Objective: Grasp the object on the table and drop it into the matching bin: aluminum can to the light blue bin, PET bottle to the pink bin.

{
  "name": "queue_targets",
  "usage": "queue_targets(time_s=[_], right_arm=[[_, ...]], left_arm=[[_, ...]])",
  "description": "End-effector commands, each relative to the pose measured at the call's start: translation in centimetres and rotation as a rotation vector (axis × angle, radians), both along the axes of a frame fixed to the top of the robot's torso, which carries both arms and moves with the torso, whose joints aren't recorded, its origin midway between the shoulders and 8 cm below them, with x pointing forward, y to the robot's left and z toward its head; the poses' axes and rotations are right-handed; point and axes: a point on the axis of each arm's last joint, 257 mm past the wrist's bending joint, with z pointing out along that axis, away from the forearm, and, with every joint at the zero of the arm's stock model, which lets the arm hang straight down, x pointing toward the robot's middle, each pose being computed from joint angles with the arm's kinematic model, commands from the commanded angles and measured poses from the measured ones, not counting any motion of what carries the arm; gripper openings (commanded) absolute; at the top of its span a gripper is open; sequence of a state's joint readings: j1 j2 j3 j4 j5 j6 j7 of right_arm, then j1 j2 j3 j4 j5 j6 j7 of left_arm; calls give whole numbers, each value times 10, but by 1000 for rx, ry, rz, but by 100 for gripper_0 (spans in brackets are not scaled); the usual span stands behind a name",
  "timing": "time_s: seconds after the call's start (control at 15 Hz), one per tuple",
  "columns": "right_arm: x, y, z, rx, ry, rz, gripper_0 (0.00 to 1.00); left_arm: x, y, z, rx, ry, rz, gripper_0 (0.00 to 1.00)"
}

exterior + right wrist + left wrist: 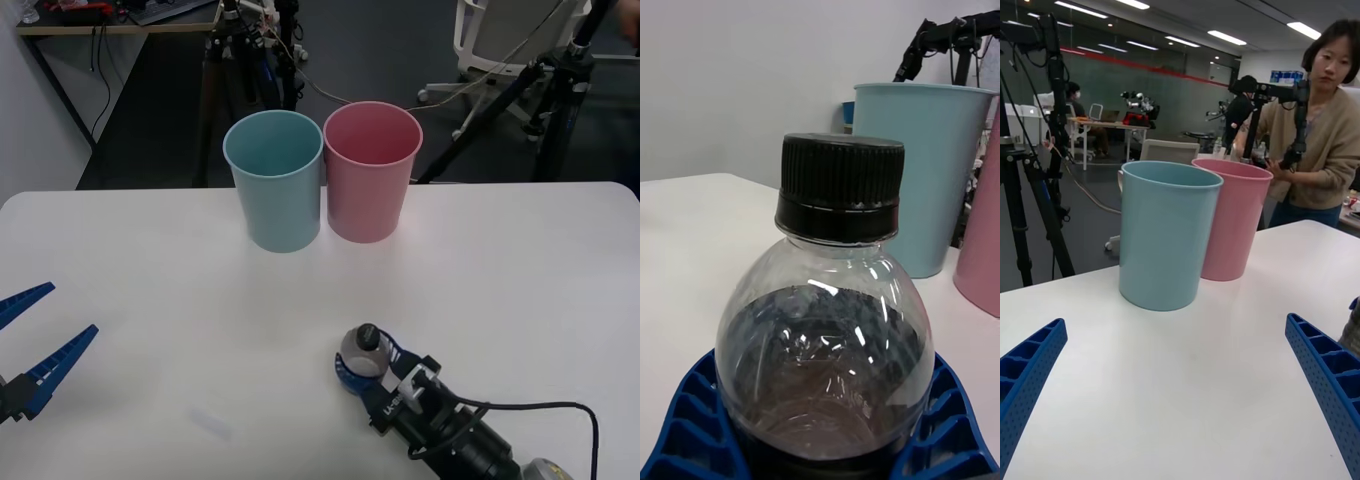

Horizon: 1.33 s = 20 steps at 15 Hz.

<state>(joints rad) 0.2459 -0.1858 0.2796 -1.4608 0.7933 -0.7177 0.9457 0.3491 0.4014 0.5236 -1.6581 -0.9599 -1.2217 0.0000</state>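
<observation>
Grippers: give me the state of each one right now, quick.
Left gripper: open, holding nothing, raised over the table's left edge.
Right gripper: fingers around the upright PET bottle on the table.

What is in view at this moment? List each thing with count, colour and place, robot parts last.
PET bottle: one, clear with black cap, upright on the table's near right part.
Light blue bin: one, far centre, left of the pink bin.
Pink bin: one, far centre, touching the blue one.
Table: one, white.
Right gripper: one, blue fingers around the bottle's middle.
Left gripper: one, blue fingers open, near left edge.
</observation>
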Motion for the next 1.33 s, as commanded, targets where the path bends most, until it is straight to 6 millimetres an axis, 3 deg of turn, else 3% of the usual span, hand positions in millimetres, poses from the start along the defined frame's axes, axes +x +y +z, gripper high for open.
queue_targets(time_s=[0.07, 0.33, 0.67, 0.93, 1.33], right_arm=[[-3, -23, 8, -1, -9, -34, 0], [-16, -72, 22, 24, 0, -91, 0], [-26, -135, 70, 71, -50, -187, 0], [-22, -188, 103, 114, -95, -289, 0], [-4, -217, 145, 123, -82, -334, 0]], left_arm=[[0, 0, 0, 0, 0, 0, 100], [0, 0, 0, 0, 0, 0, 100], [0, 0, 0, 0, 0, 0, 100], [0, 0, 0, 0, 0, 0, 100], [0, 0, 0, 0, 0, 0, 100]])
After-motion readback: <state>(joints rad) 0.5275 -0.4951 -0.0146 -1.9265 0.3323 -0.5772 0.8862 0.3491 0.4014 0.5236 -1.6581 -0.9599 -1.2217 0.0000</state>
